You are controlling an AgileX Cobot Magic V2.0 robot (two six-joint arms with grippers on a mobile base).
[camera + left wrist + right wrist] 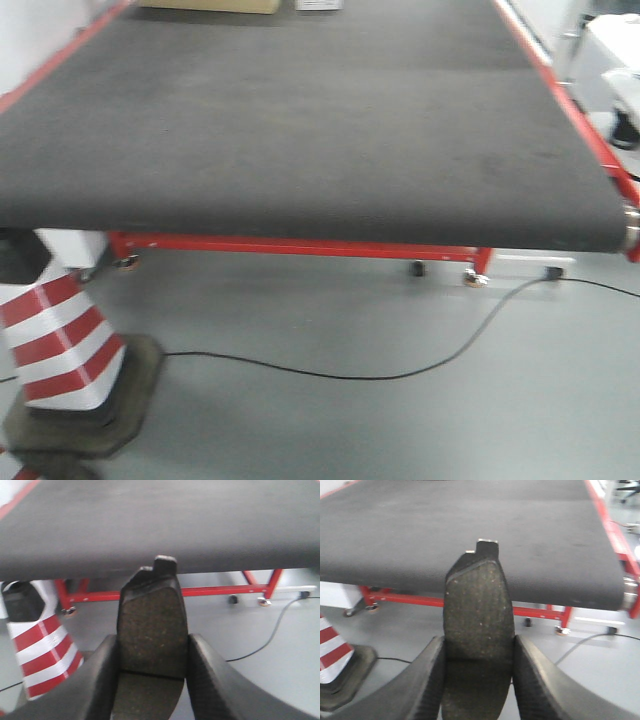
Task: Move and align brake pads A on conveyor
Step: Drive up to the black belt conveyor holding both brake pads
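Observation:
The conveyor is a wide dark charcoal belt with red side rails, seen from its near end in all views. My left gripper is shut and empty, in front of the belt's near edge. My right gripper is shut and empty, also pointing at the conveyor. Both grippers hang over the floor, short of the belt. Neither gripper shows in the front view.
A red-and-white striped cone on a dark base stands on the floor at the lower left. A black cable runs across the grey floor. The red frame with castors sits under the belt.

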